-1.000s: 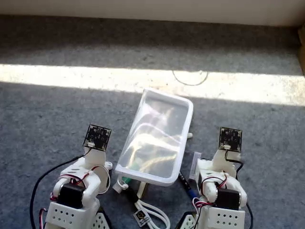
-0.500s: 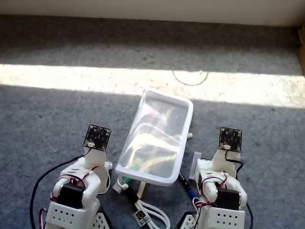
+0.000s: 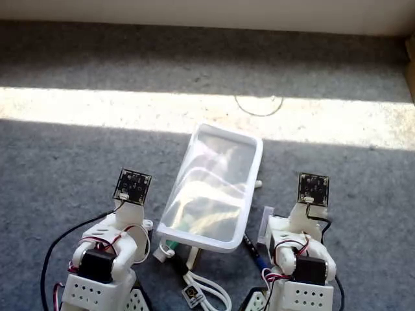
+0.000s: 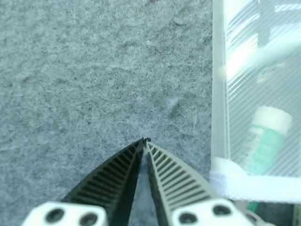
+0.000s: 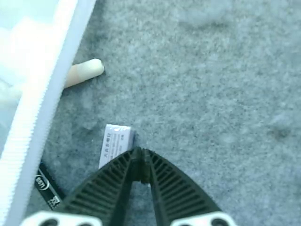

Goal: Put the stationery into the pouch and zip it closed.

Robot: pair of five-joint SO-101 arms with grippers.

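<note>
Both arms sit at the near edge of the grey worktop (image 3: 78,162), with the pouch (image 3: 214,188) flat between them.

- The left gripper (image 4: 143,142) has its jaws pressed together and holds nothing. Its tips are over bare worktop just beside the pouch's long side.
- The right gripper (image 5: 140,151) is the same, closed up and empty.

The pouch's long axis runs away from the arms, far end leaning a bit toward the right arm's side. A ribbed white band (image 5: 37,117) runs along the long edge facing the right arm. It looks like the zip, so the mouth is probably on that side. I can't tell if it's open.

Most of the loose stationery is on the right arm's side:
- The eraser (image 5: 115,143) is right at the right gripper's tips, on the pouch side of them. I can't tell whether it touches them. Its long axis is roughly in line with the gripper.
- The cream stick (image 5: 83,71) is farther out, lying crosswise with one end at the pouch edge.
- The dark pen (image 3: 253,249) is close in by the right arm's base.
- The green-and-white tube (image 4: 265,141) is at the pouch's near corner, left arm's side, seen through the film. I can't tell whether it's inside or underneath.

A white cable (image 3: 207,288) lies between the bases.

My read is that the eraser goes first, since the right arm is nearer. The jaws must open and shift slightly toward the pouch. They'd then close across the eraser's short side.
</note>
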